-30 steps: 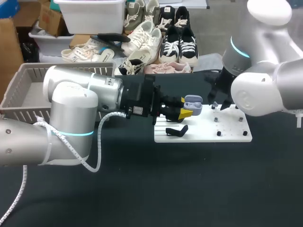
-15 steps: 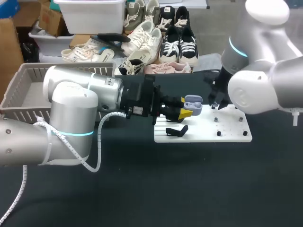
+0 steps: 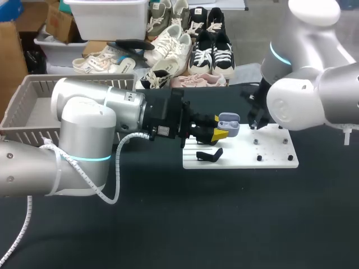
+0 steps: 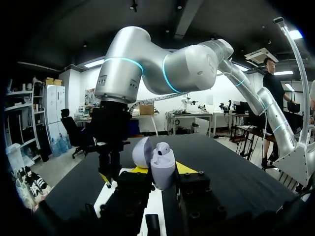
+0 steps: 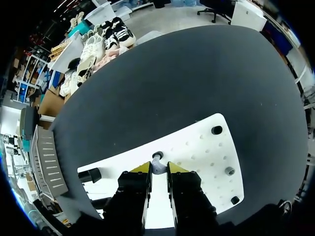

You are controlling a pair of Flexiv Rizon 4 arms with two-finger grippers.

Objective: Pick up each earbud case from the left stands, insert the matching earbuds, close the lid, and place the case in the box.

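- Earbud case (image 4: 163, 161): one, smooth rounded lilac shell, lid open, pinched in the left pincer (image 4: 162, 172) above the flat white pegboard (image 3: 275, 159)
- Earbuds (image 5: 158, 165): two, pale, one in the case, one at the right pincer (image 5: 158, 170); grip cannot be told
- Black stand (image 3: 208, 155): one, on the pegboard

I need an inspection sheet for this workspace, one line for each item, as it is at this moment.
surface: black table with a white board on it.
job's things: open case with one earbud in it in the left gripper; earbud in the right gripper, over the board; black stand on the board; grey basket at the left.
clutter: shoes, bins and cardboard boxes behind the table.
grippers: left shut on the case; right shut on the earbud.
cables: white cable along the left arm.
surroundings: lab room.
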